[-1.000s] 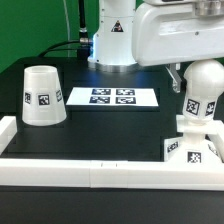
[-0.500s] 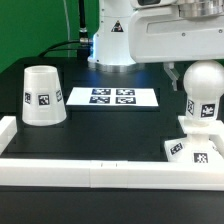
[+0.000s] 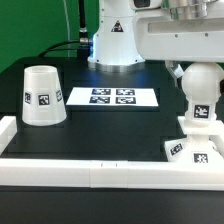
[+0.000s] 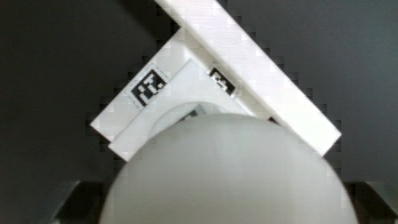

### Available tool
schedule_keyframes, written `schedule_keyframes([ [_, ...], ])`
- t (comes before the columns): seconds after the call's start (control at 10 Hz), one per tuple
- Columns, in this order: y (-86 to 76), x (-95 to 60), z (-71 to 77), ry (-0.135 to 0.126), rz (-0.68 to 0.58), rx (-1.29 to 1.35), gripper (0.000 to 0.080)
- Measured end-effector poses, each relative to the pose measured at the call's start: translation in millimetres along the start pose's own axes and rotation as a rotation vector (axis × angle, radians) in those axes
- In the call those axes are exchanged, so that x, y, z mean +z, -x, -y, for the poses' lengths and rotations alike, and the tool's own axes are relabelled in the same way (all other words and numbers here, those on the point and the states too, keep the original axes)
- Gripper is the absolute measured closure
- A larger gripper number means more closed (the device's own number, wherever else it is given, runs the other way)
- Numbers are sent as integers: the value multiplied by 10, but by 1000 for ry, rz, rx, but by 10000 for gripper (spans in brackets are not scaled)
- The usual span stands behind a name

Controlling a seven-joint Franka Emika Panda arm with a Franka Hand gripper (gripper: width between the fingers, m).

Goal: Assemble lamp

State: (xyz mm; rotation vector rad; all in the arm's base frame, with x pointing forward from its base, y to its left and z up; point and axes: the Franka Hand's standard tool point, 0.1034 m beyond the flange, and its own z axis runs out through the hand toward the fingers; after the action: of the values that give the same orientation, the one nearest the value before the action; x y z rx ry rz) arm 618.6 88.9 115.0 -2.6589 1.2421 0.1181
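The rounded white bulb [image 3: 203, 85] stands upright on the blocky square base [image 3: 195, 146] at the exterior view's right, close to the front rail. In the wrist view the bulb [image 4: 222, 165] fills the space between my two dark fingers [image 4: 71, 205], with the tagged base [image 4: 151, 105] beneath it. My gripper [image 4: 217, 208] is shut on the bulb, and the arm's white housing [image 3: 185, 30] hangs above it. The cup-like shade [image 3: 42, 95] stands rim down at the exterior view's left, far from the gripper.
The marker board [image 3: 112, 97] lies flat in the middle of the black table. A long white border rail [image 3: 90, 170] runs along the front and also shows beside the base [image 4: 249, 70]. The robot's pedestal [image 3: 112, 35] stands behind.
The arm's housing has turned above the bulb. The bulb stands a little straighter on the base. The shade has not moved.
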Motion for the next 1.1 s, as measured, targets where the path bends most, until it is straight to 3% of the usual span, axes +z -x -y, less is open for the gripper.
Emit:
schedule_keyframes([
  [0.1,2,2,1,0,0,-16,222],
  [0.2,3,2,1,0,0,-26,131],
  [0.3,3,2,1,1,0,-63,109],
  [0.5,21,6,3,27,-15,-226,101],
  [0.9,4,6,-10,33,-13,-522,101],
  [1.1,-26,1,-33,97,-39,-816,101],
])
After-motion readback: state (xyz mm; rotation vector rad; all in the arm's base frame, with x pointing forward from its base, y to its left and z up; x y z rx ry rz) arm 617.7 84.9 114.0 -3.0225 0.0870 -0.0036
